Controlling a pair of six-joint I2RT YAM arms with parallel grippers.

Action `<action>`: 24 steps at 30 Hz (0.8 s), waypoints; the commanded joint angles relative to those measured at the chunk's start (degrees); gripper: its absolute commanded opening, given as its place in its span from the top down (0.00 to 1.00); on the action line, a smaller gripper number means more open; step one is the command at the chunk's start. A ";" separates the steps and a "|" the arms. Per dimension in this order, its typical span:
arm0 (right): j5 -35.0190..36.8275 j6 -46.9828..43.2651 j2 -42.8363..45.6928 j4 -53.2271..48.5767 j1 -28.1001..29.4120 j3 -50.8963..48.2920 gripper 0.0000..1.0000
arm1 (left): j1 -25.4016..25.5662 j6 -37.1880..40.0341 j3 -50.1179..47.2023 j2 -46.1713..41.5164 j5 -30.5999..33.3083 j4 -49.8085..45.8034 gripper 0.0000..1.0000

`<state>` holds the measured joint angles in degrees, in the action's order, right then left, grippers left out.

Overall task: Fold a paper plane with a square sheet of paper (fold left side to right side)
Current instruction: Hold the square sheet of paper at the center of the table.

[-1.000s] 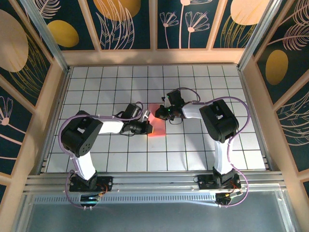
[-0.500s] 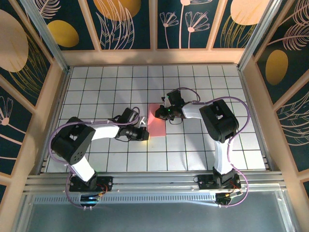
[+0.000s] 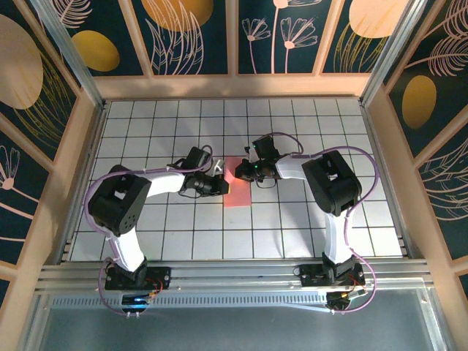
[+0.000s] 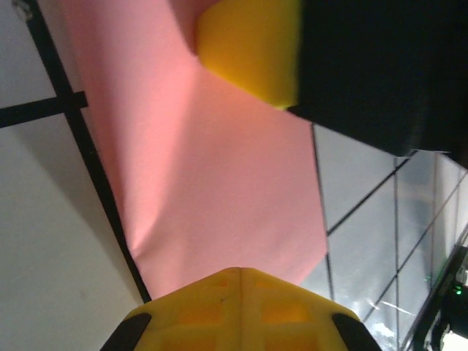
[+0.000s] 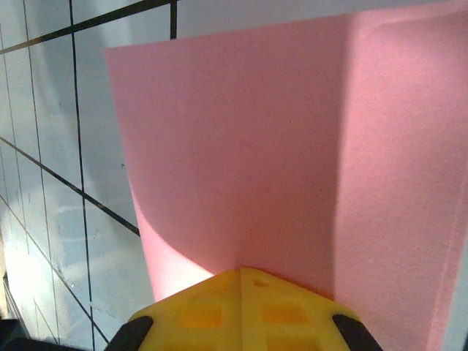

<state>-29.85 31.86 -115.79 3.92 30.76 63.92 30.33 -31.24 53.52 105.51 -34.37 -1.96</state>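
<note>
The square sheet of paper lies salmon-pink on the gridded table near its middle, taller than it is wide from above. My left gripper is shut, its tip resting at the sheet's left edge. The left wrist view has its joined yellow fingertips on the paper, with the right gripper's yellow finger at the far end. My right gripper is shut too and presses down on the sheet's far part. In the right wrist view its tip sits on the paper, where a straight line runs down the right.
Both arms lie low over the table, reaching inward from either side of the sheet. Wooden frame rails and patterned walls enclose the table. White grid squares stretch around the paper on all sides.
My left gripper swung toward the near side half a second ago, then came back up along the sheet's left edge. The right gripper has stayed put on the paper.
</note>
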 commanded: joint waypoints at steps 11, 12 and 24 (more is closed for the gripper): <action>5.71 -1.97 -2.03 -7.61 0.26 -0.40 1.00 | 0.70 1.35 1.20 4.17 0.71 -0.65 0.99; 5.68 -2.06 -1.86 -7.76 0.26 -0.04 1.00 | 0.69 1.36 1.01 4.31 1.15 -0.84 0.99; 5.22 -2.73 5.33 -10.94 0.26 4.37 0.91 | 1.49 1.36 -0.81 4.70 3.05 -1.56 1.00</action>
<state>-26.61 30.30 -114.96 -4.03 30.85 67.59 31.18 -31.05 54.22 108.33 -33.78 -1.26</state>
